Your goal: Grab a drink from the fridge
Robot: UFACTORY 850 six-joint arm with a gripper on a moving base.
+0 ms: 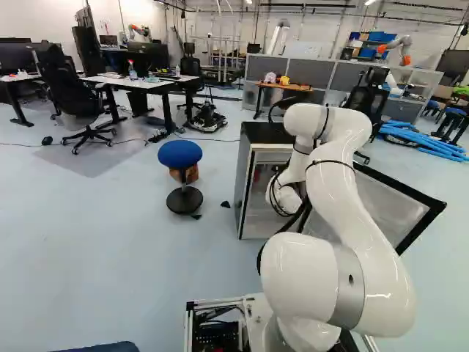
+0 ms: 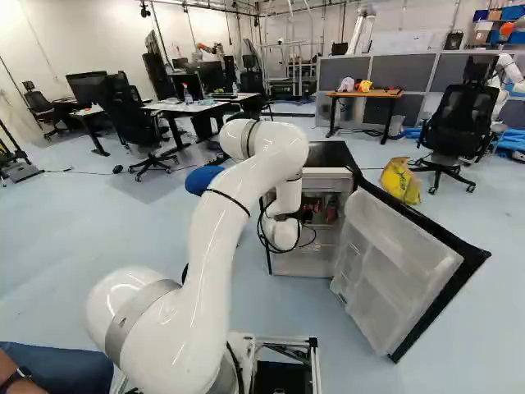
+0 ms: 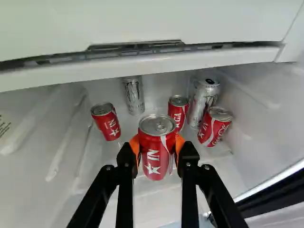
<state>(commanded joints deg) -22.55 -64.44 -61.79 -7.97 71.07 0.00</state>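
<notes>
Where the claw (image 3: 157, 143) pinches, a red can (image 3: 154, 159) sits.

The can (image 3: 156, 130) in front of you is glossy red metal with a bare, shiny lid. Your gripper (image 3: 158, 148) looks matt black, while your arm (image 1: 337, 191) wears a smooth, glossy white shell. You see smooth, pale plastic lining the fridge (image 2: 328, 154) and its door (image 2: 398, 271). The stool (image 1: 179, 154) has a matt, cloth-like seat.

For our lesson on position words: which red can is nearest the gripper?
The red can between the jaws, an orange pad against each side; the other three red cans sit beyond it, untouched.
</notes>
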